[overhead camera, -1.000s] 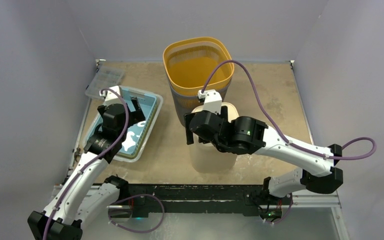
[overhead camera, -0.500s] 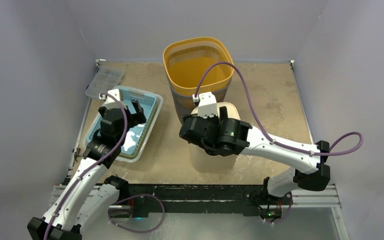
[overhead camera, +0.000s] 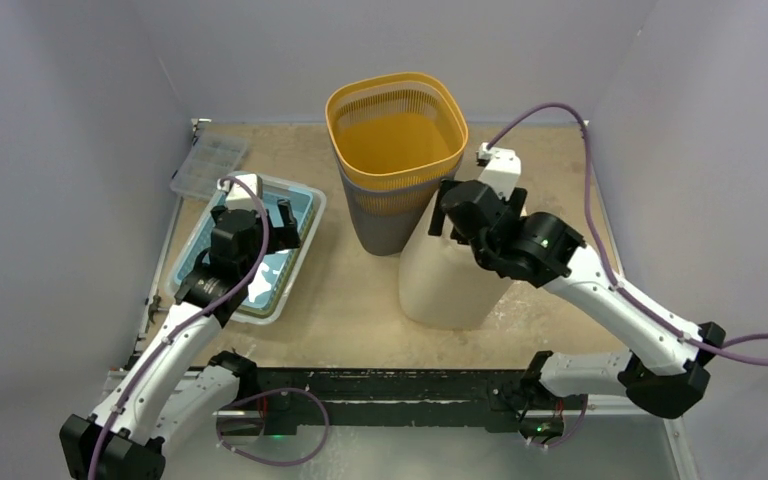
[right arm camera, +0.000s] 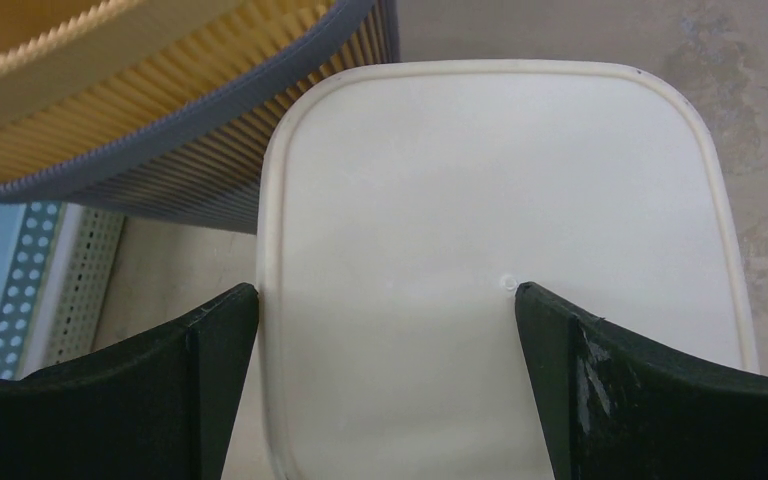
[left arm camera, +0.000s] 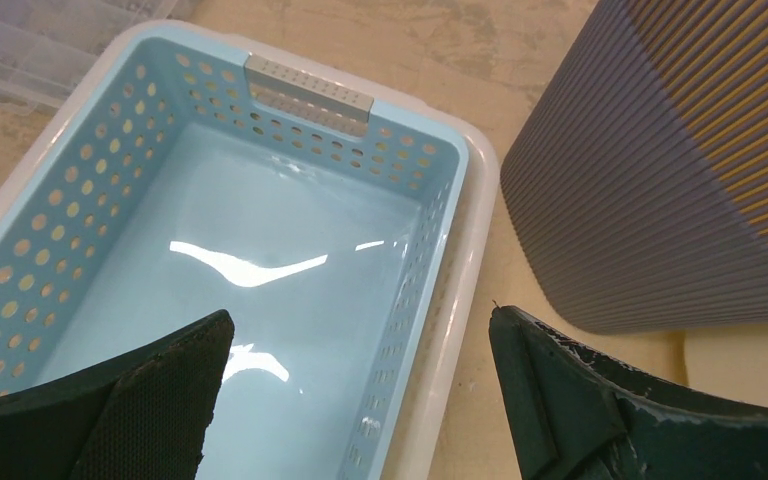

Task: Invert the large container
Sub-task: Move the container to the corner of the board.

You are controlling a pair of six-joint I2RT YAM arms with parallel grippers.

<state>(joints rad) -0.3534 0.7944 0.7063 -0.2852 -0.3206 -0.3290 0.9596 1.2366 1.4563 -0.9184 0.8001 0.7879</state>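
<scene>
Cream container (right arm camera: 500, 180) beneath spread right tool (right arm camera: 385, 295)

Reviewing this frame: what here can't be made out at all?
- Top view: the right gripper covers part of the cream container.
- Right wrist view: its sides are unseen, so lid or base, cannot tell.
- Left wrist view: the clear organiser box is cut off at the upper-left edge; its contents are too small in the top view.

Bright, even light; glare streaks the blue basket (left arm camera: 290, 340).
</scene>
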